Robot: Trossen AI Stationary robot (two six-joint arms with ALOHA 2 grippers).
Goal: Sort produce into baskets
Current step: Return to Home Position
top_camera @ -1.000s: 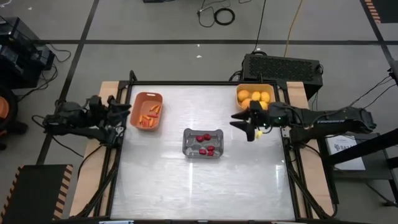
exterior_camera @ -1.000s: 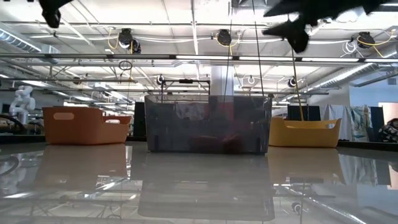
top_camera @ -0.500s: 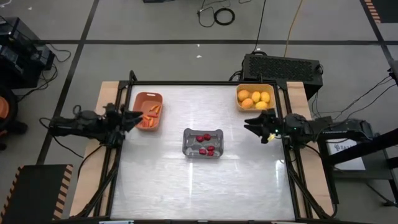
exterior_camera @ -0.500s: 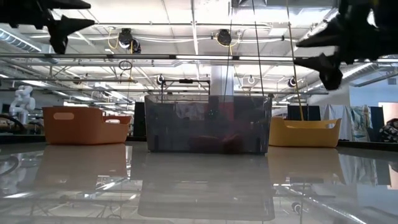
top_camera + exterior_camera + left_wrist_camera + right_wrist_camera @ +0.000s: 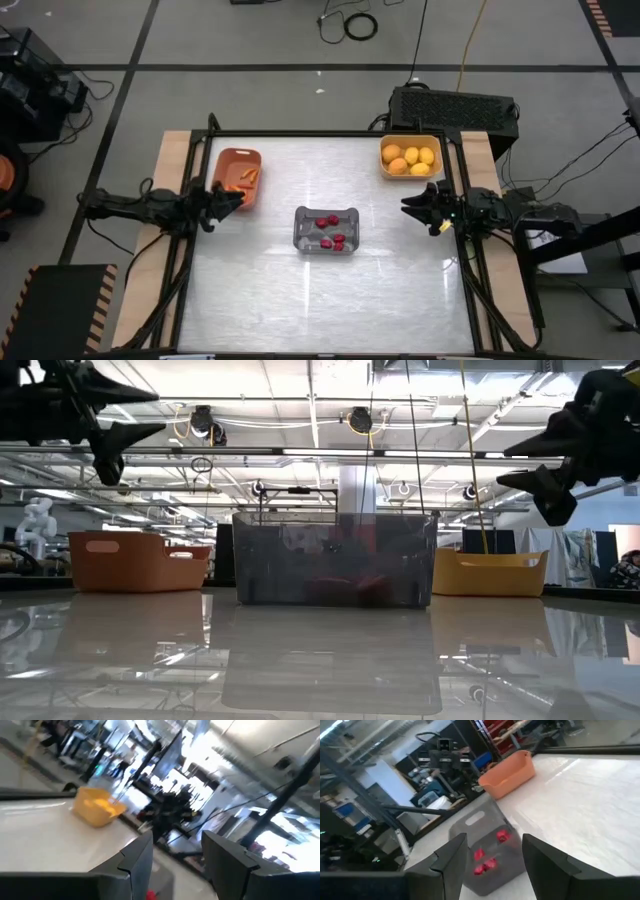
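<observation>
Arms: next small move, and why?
Probably retract both to rest. Left end effector and right end effector hang open, empty, at the table's side edges. Carrot sticks sit in the orange basket, yellow fruits in the yellow basket, red pieces in the grey basket.

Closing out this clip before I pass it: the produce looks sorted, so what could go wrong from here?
The left claw, open and empty, hangs raised just beside the terracotta basket. A dip or sideways swing might knock it and spill the carrot sticks. The right claw, also open and empty, hangs near the yellow basket; a low sweep could clip it. Both risks look small.
</observation>
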